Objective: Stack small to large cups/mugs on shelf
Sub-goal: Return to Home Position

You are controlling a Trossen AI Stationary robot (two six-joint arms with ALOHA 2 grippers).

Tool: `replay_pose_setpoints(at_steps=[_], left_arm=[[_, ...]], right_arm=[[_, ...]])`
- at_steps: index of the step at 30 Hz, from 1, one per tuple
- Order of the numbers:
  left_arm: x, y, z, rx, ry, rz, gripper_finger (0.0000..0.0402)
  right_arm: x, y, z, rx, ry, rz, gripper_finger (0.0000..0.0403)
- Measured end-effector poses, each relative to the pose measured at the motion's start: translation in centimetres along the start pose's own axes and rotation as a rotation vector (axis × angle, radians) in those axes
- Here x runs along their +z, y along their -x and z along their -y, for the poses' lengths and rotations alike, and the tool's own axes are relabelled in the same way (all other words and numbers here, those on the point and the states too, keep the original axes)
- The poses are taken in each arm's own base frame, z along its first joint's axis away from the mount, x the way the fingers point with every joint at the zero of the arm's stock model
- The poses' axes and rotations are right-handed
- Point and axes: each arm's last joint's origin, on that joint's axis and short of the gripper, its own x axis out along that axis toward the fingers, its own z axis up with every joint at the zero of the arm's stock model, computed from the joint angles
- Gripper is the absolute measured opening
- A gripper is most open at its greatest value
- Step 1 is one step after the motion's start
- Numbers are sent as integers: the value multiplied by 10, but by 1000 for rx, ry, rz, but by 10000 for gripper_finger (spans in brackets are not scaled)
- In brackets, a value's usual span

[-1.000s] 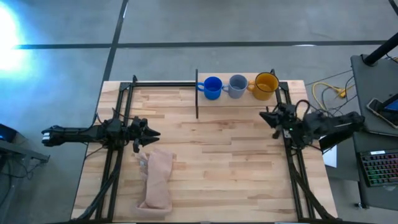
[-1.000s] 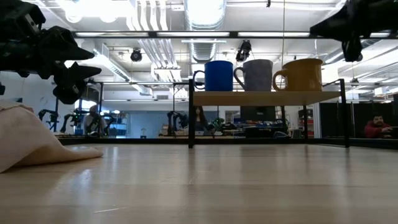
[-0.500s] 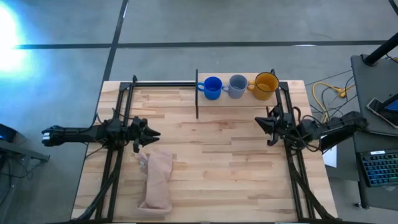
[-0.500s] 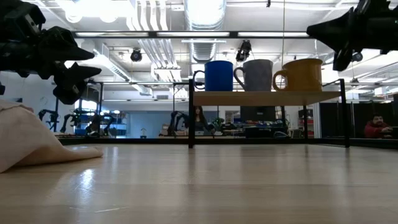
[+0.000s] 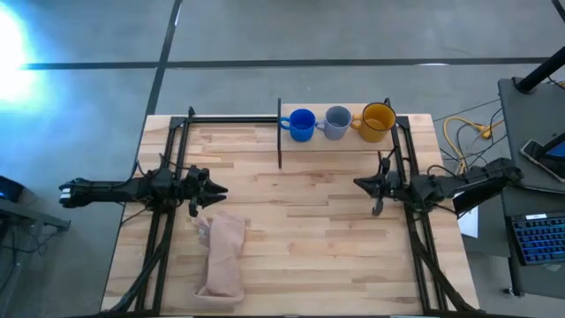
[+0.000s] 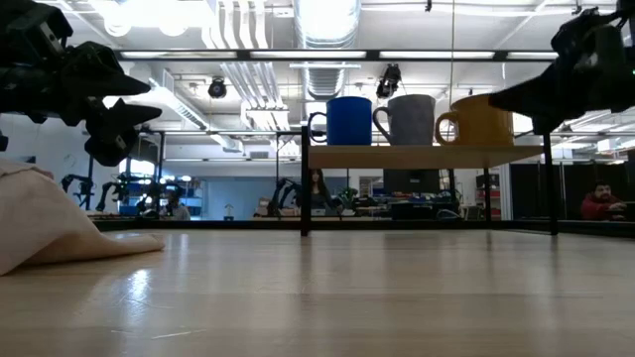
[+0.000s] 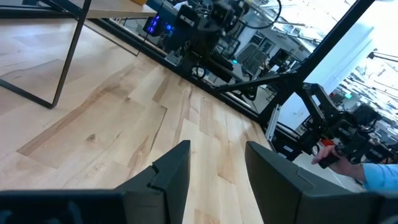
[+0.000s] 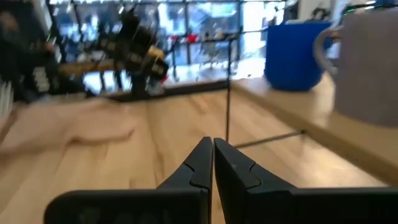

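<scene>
Three mugs stand upright in a row on the shelf [image 5: 327, 146] at the table's far edge: a small blue mug [image 5: 301, 124], a grey-blue mug [image 5: 336, 121] and a yellow-orange mug [image 5: 378, 121]. They also show in the low view, the blue mug [image 6: 348, 120], the grey mug [image 6: 410, 119] and the yellow mug [image 6: 483, 119], on the board [image 6: 417, 156]. My right gripper [image 5: 360, 184] is shut and empty, above the table, nearer than the shelf; its tips show in its wrist view [image 8: 213, 146]. My left gripper [image 5: 216, 188] is open and empty at the table's left, above the cloth's far end.
A pinkish-beige cloth [image 5: 222, 256] lies crumpled at the near left of the plank tabletop [image 5: 300, 230]. Black frame rails [image 5: 168, 221] run along both sides and the back of the table. The shelf's thin black post [image 5: 280, 132] stands left of the blue mug.
My right gripper has gone down and toward the table's near edge, a little to the left, away from the shelf. The mugs have stayed in place.
</scene>
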Motion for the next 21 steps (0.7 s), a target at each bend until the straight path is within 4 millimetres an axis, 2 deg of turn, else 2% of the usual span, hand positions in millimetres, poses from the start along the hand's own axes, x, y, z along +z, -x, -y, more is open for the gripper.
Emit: replay_pose_setpoints(at_steps=[8,14,21], left_arm=[[0,0,0,1,0,0,140],[0,0,0,0,0,0,140],[0,0,0,0,0,0,140]], right_arm=[[-16,1,1,29,68,-155,9],[-18,0,0,33,144,-177,9],[-20,-1,0,17,12,-193,9]])
